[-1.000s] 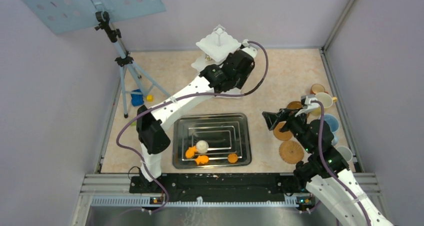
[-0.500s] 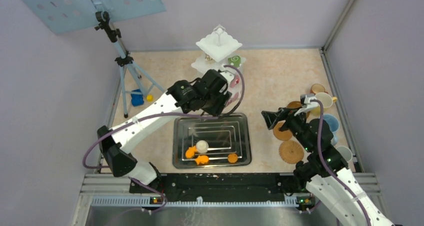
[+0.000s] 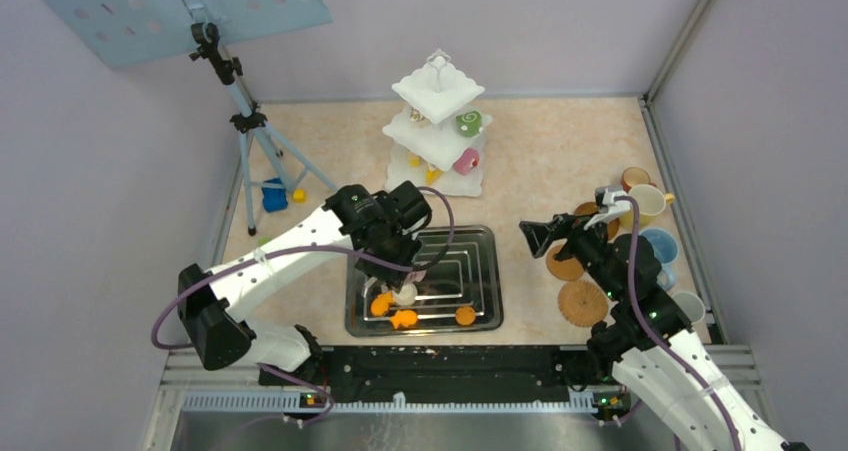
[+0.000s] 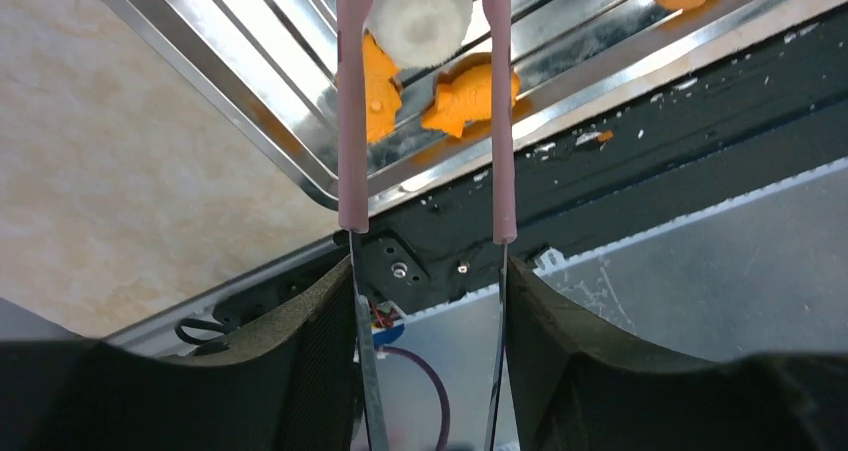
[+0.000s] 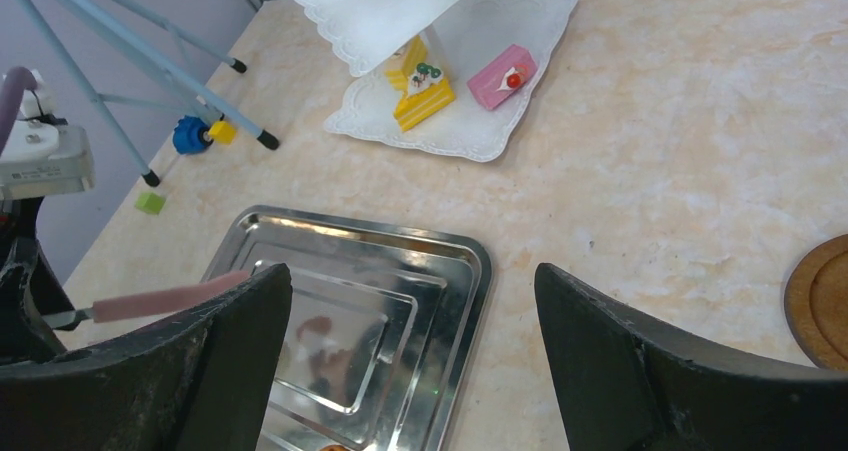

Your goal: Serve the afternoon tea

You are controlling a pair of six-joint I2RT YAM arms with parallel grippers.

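Note:
My left gripper [image 3: 402,253] is shut on the pink tongs [image 4: 352,101], low over the steel tray [image 3: 486,261]. The tong tips straddle a cream pastry [image 4: 420,16]; whether they pinch it I cannot tell. Orange pastries [image 4: 470,96] lie beside it, and another orange pastry [image 3: 465,316] sits to the right. The white three-tier stand [image 3: 437,91] carries a green swirl pastry [image 3: 467,123], a pink pastry [image 5: 502,76] and a yellow pastry [image 5: 422,96]. My right gripper [image 3: 535,236] hangs open and empty right of the tray. Mugs [image 3: 648,201] and brown coasters [image 3: 583,302] sit at the right edge.
A tripod [image 3: 245,121] with a dotted blue board stands at the back left, small blue and yellow blocks [image 3: 273,195] at its feet. The enclosure walls close in on three sides. The black base rail [image 4: 620,161] runs just in front of the tray.
The left arm swung back from the stand to the tray's near left part, lowering the tongs over the cream pastry as the tongs narrowed. The right arm stayed put.

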